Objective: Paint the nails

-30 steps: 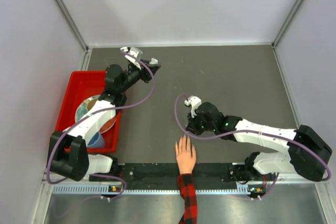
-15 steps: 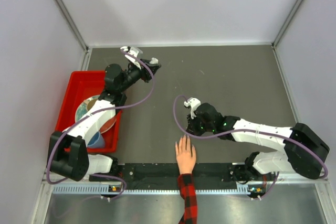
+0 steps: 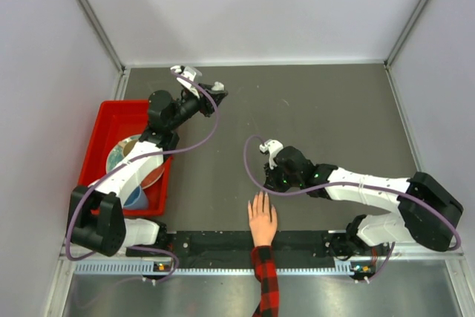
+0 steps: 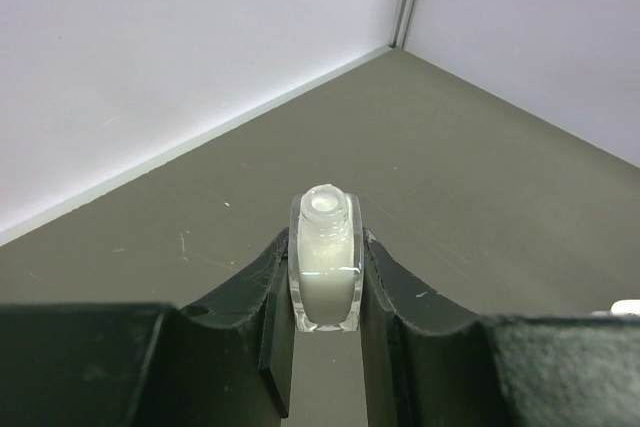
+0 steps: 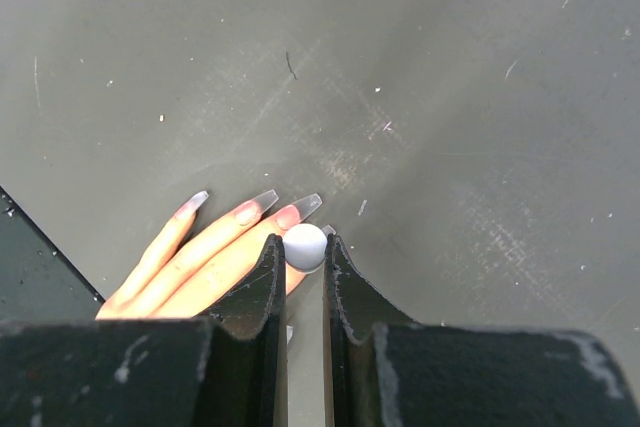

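No legible text or numbers, base rail point(image 3: 223, 243) markings, if any, too small

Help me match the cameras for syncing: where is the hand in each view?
Top external: hand at bottom centre, fingertips near the right gripper.
Right wrist: lower left, nails just left of the white ball the gripper holds.
Left wrist: not in it; the left gripper holds a bottle.
Shared landmark: the grey table, in all three.
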